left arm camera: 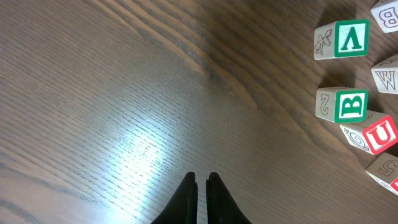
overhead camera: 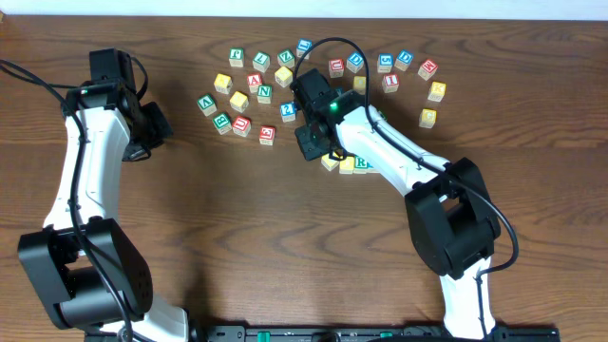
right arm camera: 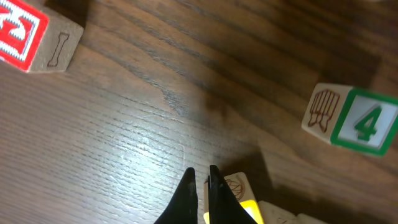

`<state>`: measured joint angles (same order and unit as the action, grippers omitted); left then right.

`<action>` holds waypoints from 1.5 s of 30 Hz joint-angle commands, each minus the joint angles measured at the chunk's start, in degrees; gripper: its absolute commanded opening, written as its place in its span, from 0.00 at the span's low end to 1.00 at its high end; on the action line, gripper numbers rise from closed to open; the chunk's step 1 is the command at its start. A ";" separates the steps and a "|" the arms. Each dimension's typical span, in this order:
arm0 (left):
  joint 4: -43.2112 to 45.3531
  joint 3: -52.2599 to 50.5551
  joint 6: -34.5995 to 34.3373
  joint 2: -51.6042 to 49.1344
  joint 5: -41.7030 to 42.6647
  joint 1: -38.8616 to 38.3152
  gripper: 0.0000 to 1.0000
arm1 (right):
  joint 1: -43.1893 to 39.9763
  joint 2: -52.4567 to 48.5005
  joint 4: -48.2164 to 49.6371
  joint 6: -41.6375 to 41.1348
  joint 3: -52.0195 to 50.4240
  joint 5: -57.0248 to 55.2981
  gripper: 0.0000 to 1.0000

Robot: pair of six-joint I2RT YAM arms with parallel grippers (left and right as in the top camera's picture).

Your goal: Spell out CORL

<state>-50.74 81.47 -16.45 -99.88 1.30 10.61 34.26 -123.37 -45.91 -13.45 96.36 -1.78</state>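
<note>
A short row of four letter blocks [overhead camera: 347,164] lies at mid-table. My right gripper [overhead camera: 314,149] is shut and empty, low over the wood at the row's left end. In the right wrist view its fingertips [right arm camera: 199,177] sit just left of a yellow-faced block [right arm camera: 239,198], close against its side. My left gripper [overhead camera: 155,124] is shut and empty over bare wood at the left, as its wrist view shows [left arm camera: 200,180]. The other letter blocks [overhead camera: 249,95] lie scattered at the back.
More loose blocks [overhead camera: 408,71] spread at the back right. A green 4 block [right arm camera: 357,122] and a red-faced block [right arm camera: 22,31] lie ahead of my right gripper. Green-lettered blocks [left arm camera: 348,38] [left arm camera: 349,106] and a red U block [left arm camera: 380,134] lie right of my left gripper.
</note>
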 commanded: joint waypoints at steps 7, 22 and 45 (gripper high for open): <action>-0.20 0.13 0.52 0.22 -0.68 0.02 0.08 | 0.28 -3.19 -1.53 -7.98 -0.52 -0.85 0.01; -0.26 0.13 0.52 0.22 -0.70 0.02 0.08 | 0.26 -2.91 -5.11 -2.36 0.13 -0.35 0.01; 0.98 0.13 -0.35 0.66 -0.68 -10.86 0.08 | -8.76 2.29 -7.30 -6.36 -1.70 0.42 0.01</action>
<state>-49.89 81.47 -16.49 -99.85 1.13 2.15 25.21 -119.24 -54.74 -17.61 96.12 -0.89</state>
